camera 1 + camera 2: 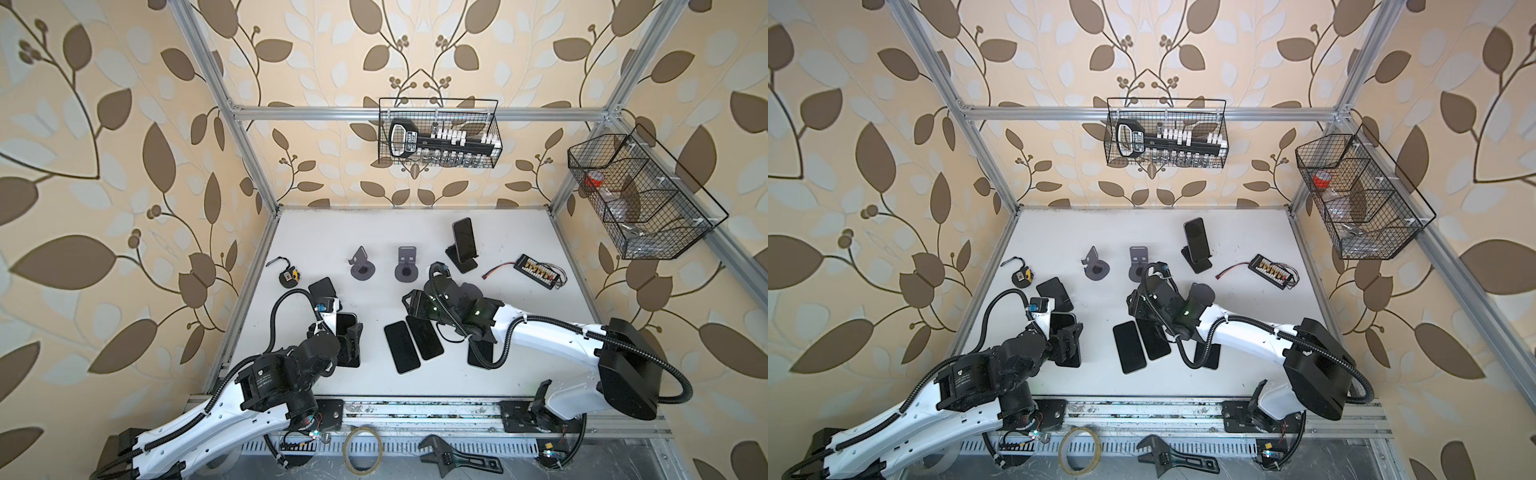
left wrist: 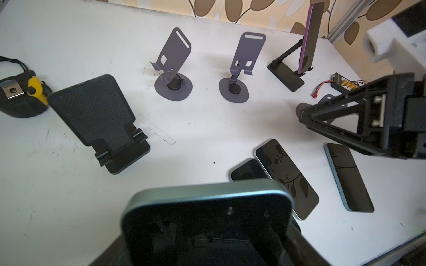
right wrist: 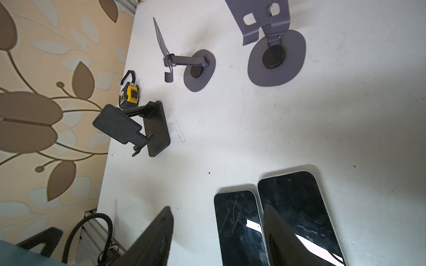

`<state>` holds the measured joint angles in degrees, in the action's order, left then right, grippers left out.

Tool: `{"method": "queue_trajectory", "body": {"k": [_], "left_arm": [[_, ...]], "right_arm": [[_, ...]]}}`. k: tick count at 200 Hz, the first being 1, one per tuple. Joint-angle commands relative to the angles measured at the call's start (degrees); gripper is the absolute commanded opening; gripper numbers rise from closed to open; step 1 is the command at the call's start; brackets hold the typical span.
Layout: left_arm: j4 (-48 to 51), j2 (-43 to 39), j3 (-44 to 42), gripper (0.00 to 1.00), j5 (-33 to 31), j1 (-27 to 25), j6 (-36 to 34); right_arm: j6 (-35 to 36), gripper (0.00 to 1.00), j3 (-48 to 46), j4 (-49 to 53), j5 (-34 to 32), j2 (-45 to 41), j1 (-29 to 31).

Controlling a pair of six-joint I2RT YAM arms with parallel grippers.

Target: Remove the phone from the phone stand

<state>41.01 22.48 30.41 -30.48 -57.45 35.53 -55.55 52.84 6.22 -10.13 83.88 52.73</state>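
Hiding its stand, the left gripper [image 1: 347, 332] clamps a phone [image 2: 207, 221]; right gripper [image 1: 409, 305] part open.

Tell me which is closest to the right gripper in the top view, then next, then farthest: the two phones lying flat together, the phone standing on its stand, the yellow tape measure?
From the right gripper:
1. Flat phones, just below it.
2. Standing phone, toward the back.
3. Tape measure, far left edge.
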Motion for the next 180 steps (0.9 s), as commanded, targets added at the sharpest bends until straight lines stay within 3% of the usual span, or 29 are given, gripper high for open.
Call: {"method": "queue_trajectory", "body": {"k": [1,180], "left_arm": [[1.96,-1.07,-0.61,0.57,-3.29,-0.47,4.17],[-7.51,5.40,-4.60,0.56,-1.13,-0.43,3.97]], "right_arm": [[-1.27,0.63,0.04,-0.31,-0.71,1.60,0.68],[-1.41,0.63,1.68,-0.51,-1.54,4.26,2.85]]}}
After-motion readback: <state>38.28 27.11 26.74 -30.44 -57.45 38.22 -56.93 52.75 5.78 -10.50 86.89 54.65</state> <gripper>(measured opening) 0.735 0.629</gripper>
